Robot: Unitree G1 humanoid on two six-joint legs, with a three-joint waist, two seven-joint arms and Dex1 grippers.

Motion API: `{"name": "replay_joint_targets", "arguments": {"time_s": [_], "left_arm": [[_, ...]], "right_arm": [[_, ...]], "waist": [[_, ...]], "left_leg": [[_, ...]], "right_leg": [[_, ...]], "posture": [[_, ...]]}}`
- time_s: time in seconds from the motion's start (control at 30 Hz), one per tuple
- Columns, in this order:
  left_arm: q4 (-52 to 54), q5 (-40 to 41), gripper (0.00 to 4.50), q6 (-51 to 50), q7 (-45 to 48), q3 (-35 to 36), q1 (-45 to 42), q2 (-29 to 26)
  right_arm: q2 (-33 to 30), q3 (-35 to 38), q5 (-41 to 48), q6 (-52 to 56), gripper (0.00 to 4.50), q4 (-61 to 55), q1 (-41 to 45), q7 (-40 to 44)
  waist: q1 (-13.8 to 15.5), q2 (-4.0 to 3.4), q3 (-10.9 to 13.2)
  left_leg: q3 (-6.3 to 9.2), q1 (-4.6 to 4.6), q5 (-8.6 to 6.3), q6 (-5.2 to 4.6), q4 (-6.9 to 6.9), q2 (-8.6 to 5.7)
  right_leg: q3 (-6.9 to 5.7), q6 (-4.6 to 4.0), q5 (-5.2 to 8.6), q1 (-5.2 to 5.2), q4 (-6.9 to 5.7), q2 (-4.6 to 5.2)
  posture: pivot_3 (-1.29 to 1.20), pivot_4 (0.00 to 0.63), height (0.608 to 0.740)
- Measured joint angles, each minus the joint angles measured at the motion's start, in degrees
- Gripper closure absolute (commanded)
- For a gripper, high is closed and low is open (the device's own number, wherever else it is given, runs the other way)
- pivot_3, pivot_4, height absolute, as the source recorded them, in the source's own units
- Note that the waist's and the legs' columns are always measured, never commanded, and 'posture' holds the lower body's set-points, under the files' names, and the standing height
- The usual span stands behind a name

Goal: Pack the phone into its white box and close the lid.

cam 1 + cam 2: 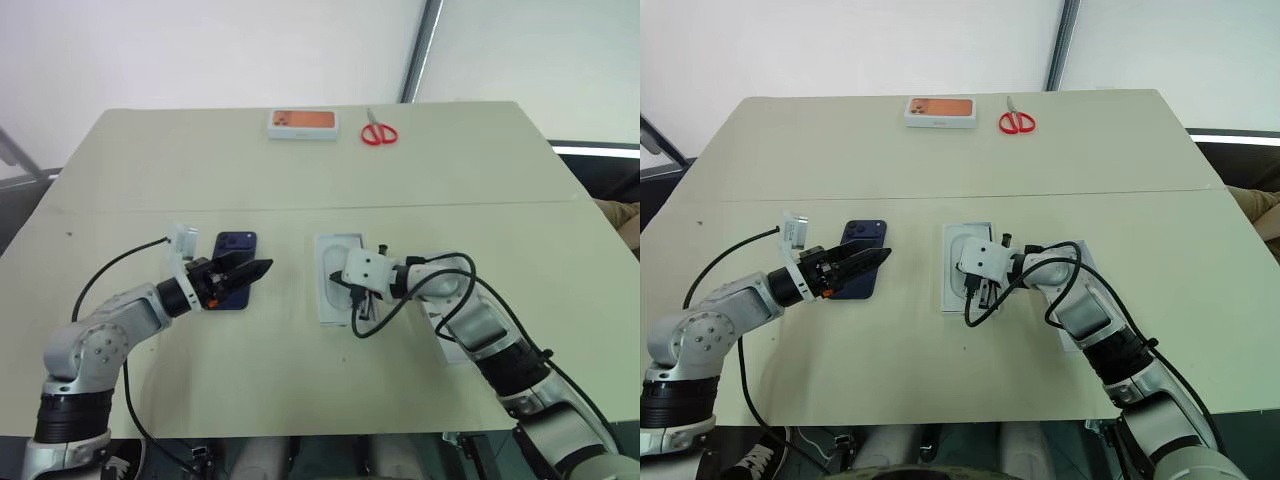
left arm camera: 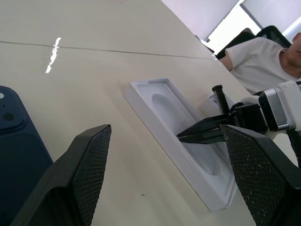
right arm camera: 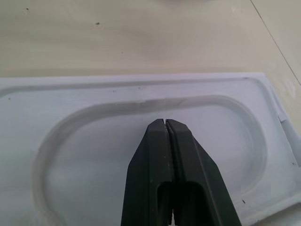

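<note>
Phone (image 1: 236, 262), dark navy and back-up with its camera cluster at the far corner, lies flat on the beige table (image 1: 300, 180), left of centre, under the spread black fingers of the left gripper (image 1: 262, 268), which hovers wide over its right edge and holds nothing. Just right of centre sits the white box (image 1: 330, 250), its moulded tray with the oval recess open to the ceiling; the right gripper (image 1: 335, 279), fingers pinched together and empty, points down into that recess. A white rectangle near the right forearm is probably the lid (image 1: 447, 345), mostly hidden by the arm. An orange-topped box (image 1: 302, 122) and red scissors (image 1: 378, 132) rest along the far edge. The phone looks rigid, slim and glossy, so likely slippery and scratch-prone; lying flush, it offers little purchase from above. The surer hold appears to be across its two long edges, near mid-length, after tipping or sliding one side clear.
</note>
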State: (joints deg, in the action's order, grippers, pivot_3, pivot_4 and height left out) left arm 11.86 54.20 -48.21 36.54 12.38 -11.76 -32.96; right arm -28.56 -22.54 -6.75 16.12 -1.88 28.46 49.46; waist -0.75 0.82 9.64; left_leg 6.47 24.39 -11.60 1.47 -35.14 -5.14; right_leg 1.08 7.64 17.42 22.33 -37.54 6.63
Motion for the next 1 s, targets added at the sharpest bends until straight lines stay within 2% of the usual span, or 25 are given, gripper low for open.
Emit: {"name": "replay_joint_targets", "arguments": {"time_s": [0.37,0.77,1.0], "left_arm": [[0.0,0.0,0.49,-0.4,-0.5,-0.3,-0.2,1.5],[0.0,-0.3,0.49,-1.3,-0.6,-0.4,-0.3,1.9],[0.0,-0.6,0.49,-1.6,-0.9,-0.4,-0.5,2.4]], "right_arm": [[-5.3,-0.1,-2.5,3.4,4.44,-3.8,0.4,2.6],[-6.0,-0.7,-3.7,4.1,4.44,-5.9,-0.1,3.8],[-4.2,-0.7,-3.5,4.5,4.44,-5.6,0.1,3.2]], "waist": [[0.1,0.00,0.0],[0.1,0.00,0.0],[0.0,0.00,0.0]], "left_leg": [[-0.01,0.01,0.00,0.00,0.00,0.00],[-0.01,0.01,0.00,0.00,0.00,0.00],[-0.01,0.02,0.00,0.00,0.00,0.00]], "right_leg": [[0.00,0.00,0.00,-0.02,0.00,0.00],[0.00,0.00,0.00,-0.06,0.00,0.02],[0.00,0.00,0.00,-0.05,0.00,0.01]], "posture": [[0.00,0.150,0.740],[0.00,0.150,0.740],[0.00,0.150,0.740]]}}
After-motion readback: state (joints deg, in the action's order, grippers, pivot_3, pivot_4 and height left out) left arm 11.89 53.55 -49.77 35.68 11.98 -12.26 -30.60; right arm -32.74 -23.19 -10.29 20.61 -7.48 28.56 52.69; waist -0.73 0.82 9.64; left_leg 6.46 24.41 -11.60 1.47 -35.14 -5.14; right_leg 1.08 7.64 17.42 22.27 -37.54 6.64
